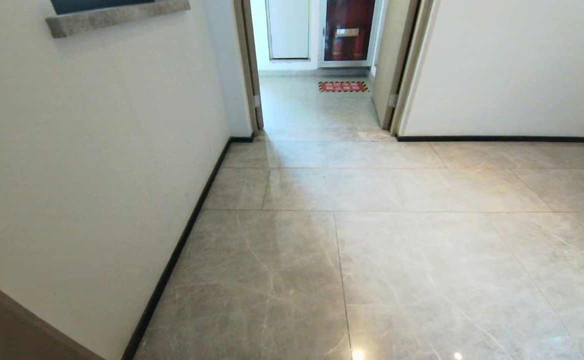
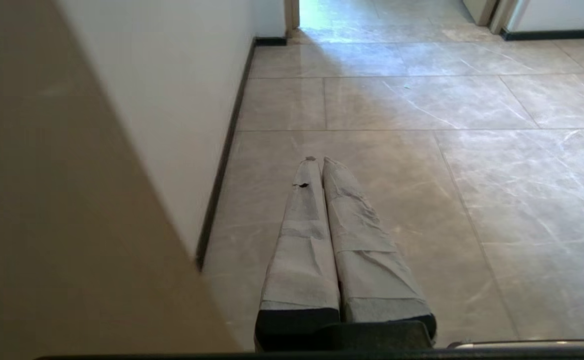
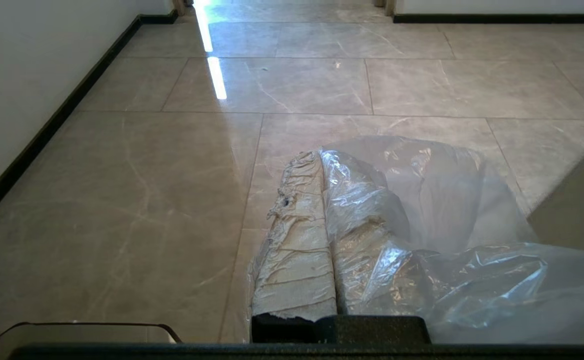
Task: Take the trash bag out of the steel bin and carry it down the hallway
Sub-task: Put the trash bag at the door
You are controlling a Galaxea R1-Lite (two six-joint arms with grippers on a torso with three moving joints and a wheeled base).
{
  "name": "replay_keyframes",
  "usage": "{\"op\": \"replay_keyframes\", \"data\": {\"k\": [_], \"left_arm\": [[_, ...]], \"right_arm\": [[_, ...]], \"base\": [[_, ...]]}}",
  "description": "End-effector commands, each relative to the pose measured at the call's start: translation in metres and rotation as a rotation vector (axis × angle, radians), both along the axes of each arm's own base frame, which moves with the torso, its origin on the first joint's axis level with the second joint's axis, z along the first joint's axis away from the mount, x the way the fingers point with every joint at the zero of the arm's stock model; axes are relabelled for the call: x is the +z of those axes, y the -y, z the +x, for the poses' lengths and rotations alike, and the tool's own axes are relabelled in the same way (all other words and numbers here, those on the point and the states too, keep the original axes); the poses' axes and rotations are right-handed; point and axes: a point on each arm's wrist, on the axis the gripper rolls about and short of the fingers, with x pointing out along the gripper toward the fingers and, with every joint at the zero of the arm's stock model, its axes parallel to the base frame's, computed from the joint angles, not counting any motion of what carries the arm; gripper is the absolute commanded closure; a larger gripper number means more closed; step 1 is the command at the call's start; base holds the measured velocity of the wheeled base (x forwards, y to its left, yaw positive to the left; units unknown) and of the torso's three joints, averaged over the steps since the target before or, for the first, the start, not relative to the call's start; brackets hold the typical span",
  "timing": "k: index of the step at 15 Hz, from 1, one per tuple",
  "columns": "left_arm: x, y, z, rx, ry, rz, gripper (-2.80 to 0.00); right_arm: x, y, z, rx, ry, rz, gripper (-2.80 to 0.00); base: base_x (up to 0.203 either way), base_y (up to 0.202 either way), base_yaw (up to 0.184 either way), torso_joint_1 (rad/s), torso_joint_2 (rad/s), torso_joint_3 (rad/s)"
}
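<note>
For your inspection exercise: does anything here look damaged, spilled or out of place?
Nothing is spilled on the hallway floor. The oddities are minor: the left gripper has a small dark tear in its finger wrapping, and the trash bag drapes loosely over the shut right gripper.

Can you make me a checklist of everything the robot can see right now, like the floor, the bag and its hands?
Surface: shiny grey-beige floor tiles, nothing lying on them nearby.
Job's things: the trash bag, thin clear plastic, draped over the right gripper. The steel bin: nothing seen. The hallway leads on through an open doorway.
Clutter: nothing seen.
Grippers: right gripper shut on the trash bag; left gripper shut and empty, held out low over the floor beside the wall.
Cables: nothing seen.
Surroundings: pale wall with black baseboard on the left, a red floor sign and a cabinet holding red things past the doorway.
</note>
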Motion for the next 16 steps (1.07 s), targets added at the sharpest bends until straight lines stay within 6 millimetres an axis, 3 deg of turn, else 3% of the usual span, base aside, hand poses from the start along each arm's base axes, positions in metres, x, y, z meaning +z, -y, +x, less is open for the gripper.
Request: {"op": "replay_keyframes", "data": {"k": [1,16], "left_arm": [[-0.0029,0.0,0.0008,0.0,-0.01,0.0,0.0],[-0.0032,0.0,0.0008,0.0,-0.013,-0.004,0.0]], "right_arm": [[0.0001,0.0001,0.0001,0.001,-0.001,-0.001,0.0],[0.0001,0.0,0.0001,0.001,-0.001,-0.001,0.0]], "base": [[0.0,0.089,0.001,0.002,0.0,0.002],[0.0,0.0,0.0,0.0,0.0,0.0]]}}
